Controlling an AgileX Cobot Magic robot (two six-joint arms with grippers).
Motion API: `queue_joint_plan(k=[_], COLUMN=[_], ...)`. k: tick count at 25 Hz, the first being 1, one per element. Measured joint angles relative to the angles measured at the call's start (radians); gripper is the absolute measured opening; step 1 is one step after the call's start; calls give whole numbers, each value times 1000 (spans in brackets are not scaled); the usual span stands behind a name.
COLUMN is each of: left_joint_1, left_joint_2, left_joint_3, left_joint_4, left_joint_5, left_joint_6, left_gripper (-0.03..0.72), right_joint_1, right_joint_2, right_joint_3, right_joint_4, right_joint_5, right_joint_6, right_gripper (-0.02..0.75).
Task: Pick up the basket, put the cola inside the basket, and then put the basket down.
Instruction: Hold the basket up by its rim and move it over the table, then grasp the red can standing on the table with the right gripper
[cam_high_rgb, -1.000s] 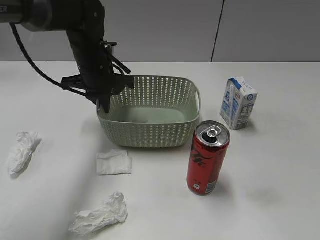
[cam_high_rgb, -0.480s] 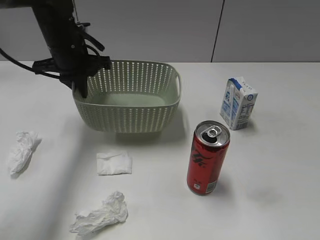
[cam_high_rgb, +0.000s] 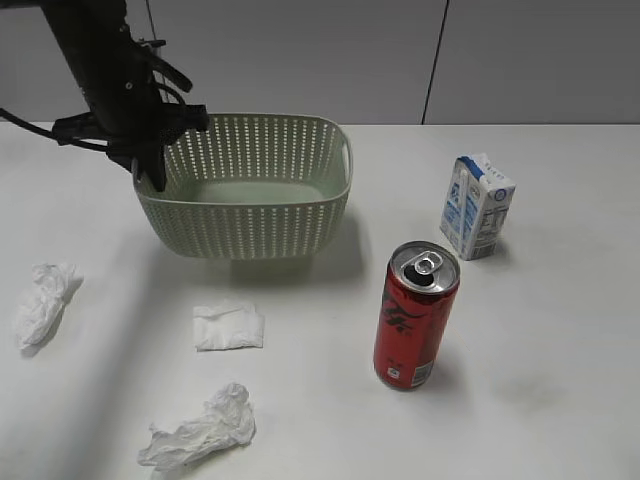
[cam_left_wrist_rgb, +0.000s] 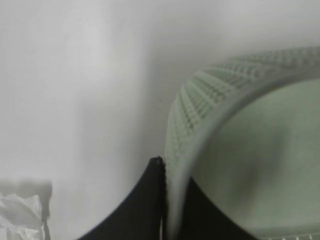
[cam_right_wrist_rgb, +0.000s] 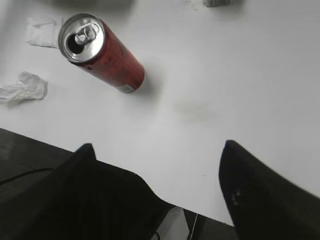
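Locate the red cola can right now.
In the exterior view, the tall red cola can stands upright on the white table, right of centre, in front of the white-and-blue carton, apart from the sage-green basket.

White matte tabletop (cam_high_rgb: 560, 400) fills most of view, w/ soft shadows on it. Behind: pale grey wall panels (cam_high_rgb: 300, 60), dark vertical seam (cam_high_rgb: 436, 60) btwn two of them. Even, diffuse light; dark area past table edge (cam_right_wrist_rgb: 20, 155) in right wrist view.
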Motion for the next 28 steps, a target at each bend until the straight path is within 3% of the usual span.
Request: queue_joint_plan(k=[4,10,13,19,28], left_joint_1=[-6,-11,-20,-56,-66], left_joint_2=[0,0,0,0,0], left_joint_3=[0,0,0,0,0], left_joint_4=[-3,-7,-6,-8,-8], left_joint_5=[-11,-12,-12,-12,-13], left_joint_6=[2,2,2,16,20], left_gripper=[-1,-1,-1,-1,-1], right_joint_1=[152,514,620,641,641], right_joint_2=[178,419,526,661,735], right_joint_3=[-103,-189,-229,-279,-279], right_joint_4=[-35,-313,-360,-352,-412], right_joint_5=[-2,-38,-103,-197,-223], right_joint_6=[72,342,441,504,572], right_gripper=[573,573,580,671,680])
